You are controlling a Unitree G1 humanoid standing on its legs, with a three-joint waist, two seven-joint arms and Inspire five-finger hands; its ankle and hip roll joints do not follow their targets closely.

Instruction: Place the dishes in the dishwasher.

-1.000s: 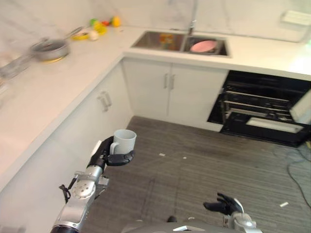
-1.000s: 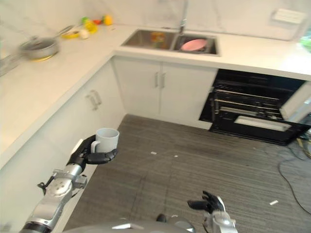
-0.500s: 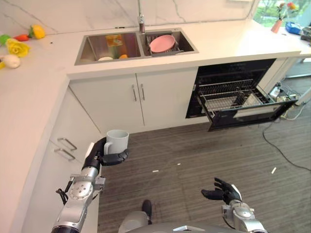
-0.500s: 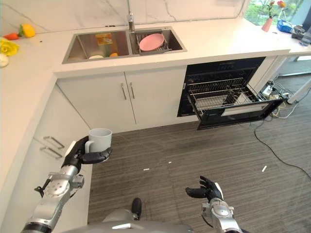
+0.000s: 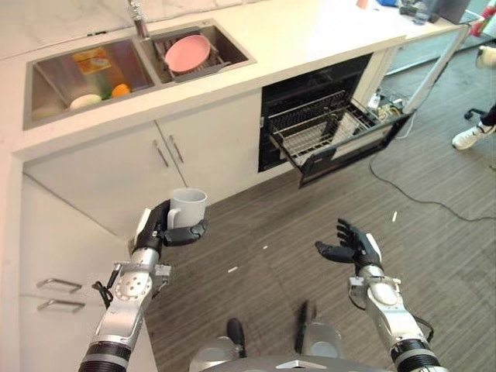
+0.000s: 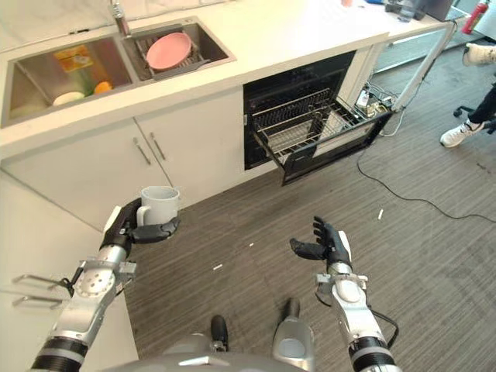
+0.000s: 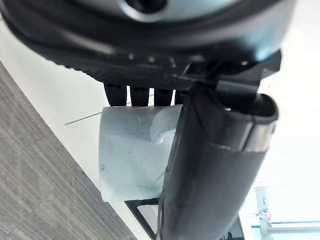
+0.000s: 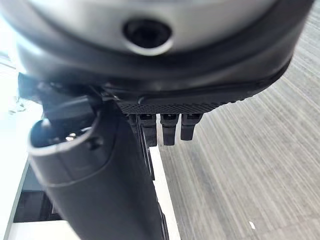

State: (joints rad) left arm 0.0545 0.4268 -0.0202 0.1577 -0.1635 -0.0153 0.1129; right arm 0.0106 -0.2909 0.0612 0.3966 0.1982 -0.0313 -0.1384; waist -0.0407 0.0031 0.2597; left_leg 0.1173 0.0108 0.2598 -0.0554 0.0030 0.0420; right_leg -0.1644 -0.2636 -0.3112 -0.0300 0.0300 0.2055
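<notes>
- The left hand [image 5: 159,230] is gripping a pale grey mug [image 5: 187,209], fingers and thumb curling round its body; in the left wrist view the fingers [image 7: 140,95] are wrapping the far side of the mug [image 7: 130,150] while the thumb is lying across the near side.
- The mug is standing upright in the air above the grey wood-grain floor [image 5: 310,225], long axis vertical, open mouth facing up, handle turning toward the palm.
- The mug is sitting at about 9 o'clock in the head views, just in front of the white cabinet doors [image 5: 186,151] below the sink.
- The right hand [image 5: 350,246] is hanging over the floor at about 4 o'clock, well apart from the mug, fingers spread and relaxed, holding nothing.
- The dishwasher [image 5: 310,101] is standing open at about 1 o'clock under the white counter [image 5: 310,31], with its wire rack [image 5: 322,128] pulled out; I cannot tell what is lying in the rack.
- The double sink [image 5: 116,66] is sitting at about 11 o'clock: the right basin is holding a pink plate [image 5: 189,53] leaning in a small rack, and the left basin is holding an orange packet [image 5: 93,60], a pale round item and a small orange one.
- The packet's print is too small to read.
- A person's shoe [image 5: 467,136] is showing at about 3 o'clock.
</notes>
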